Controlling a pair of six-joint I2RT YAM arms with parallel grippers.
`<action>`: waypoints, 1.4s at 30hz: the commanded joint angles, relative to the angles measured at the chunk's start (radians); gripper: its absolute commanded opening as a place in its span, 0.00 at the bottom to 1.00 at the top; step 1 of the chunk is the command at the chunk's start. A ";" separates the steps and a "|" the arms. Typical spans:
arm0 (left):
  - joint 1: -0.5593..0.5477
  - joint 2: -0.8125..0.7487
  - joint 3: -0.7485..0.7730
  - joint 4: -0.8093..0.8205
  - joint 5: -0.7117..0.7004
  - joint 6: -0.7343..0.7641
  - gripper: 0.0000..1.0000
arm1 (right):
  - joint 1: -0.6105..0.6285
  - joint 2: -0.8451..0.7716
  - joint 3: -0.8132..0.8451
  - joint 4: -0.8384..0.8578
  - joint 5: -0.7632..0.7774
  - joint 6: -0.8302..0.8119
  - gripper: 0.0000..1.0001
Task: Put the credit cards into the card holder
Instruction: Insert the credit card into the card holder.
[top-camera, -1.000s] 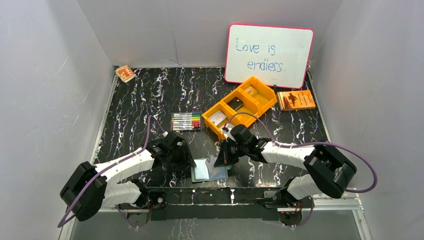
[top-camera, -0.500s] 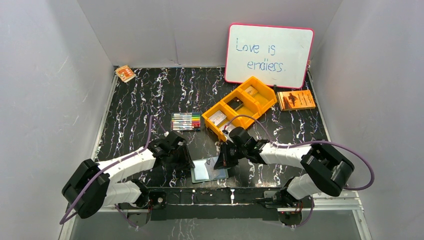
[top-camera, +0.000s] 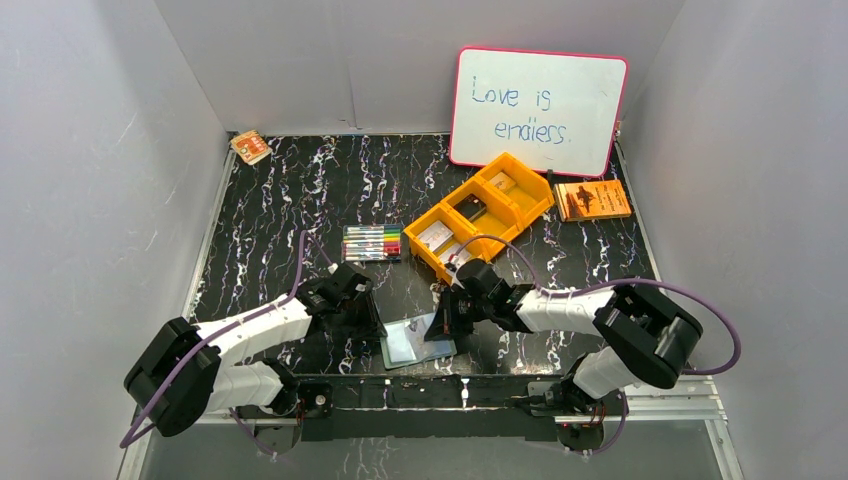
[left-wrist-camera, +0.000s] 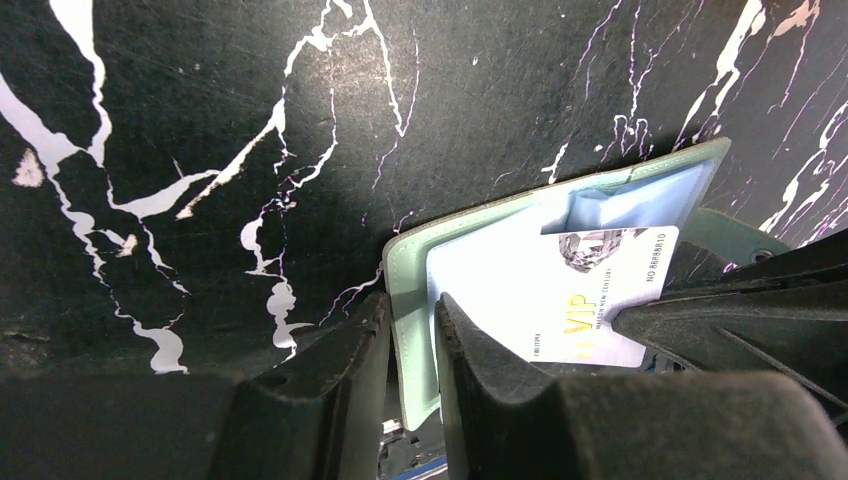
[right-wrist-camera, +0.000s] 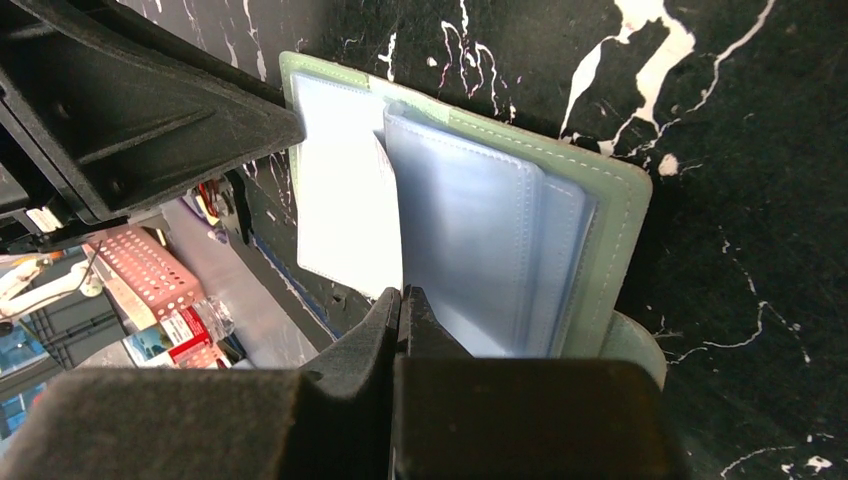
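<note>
One card holder (top-camera: 418, 343) lies open at the middle of the tabletop's (top-camera: 300, 200) near edge, with one whitish credit card (left-wrist-camera: 580, 290) on its pockets. Two arms stretch low and converge on it. The left end effector (left-wrist-camera: 410, 305) is closing on the holder's side facing the tabletop's left edge. The right end effector (right-wrist-camera: 402, 300), pressed together, meets the card's edge; whether it grips is unclear.

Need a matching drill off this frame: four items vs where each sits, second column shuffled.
Column one:
1. card holder
2. whiteboard
3. marker set
4. orange-and-white packet

Column two:
A. far left corner
B. just left of the orange bin
C. lying open at the near edge
D. propped against the back wall

Pairs: 1-C, 2-D, 3-B, 4-A
</note>
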 joint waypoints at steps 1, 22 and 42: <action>-0.001 0.032 -0.052 -0.055 -0.028 0.020 0.22 | 0.013 0.017 -0.019 0.047 0.038 0.027 0.00; -0.002 0.031 -0.059 -0.055 -0.026 0.018 0.17 | 0.052 0.051 -0.016 0.043 0.097 0.042 0.00; -0.002 -0.007 -0.034 -0.096 -0.034 0.018 0.23 | 0.111 0.066 -0.067 0.153 0.239 0.171 0.00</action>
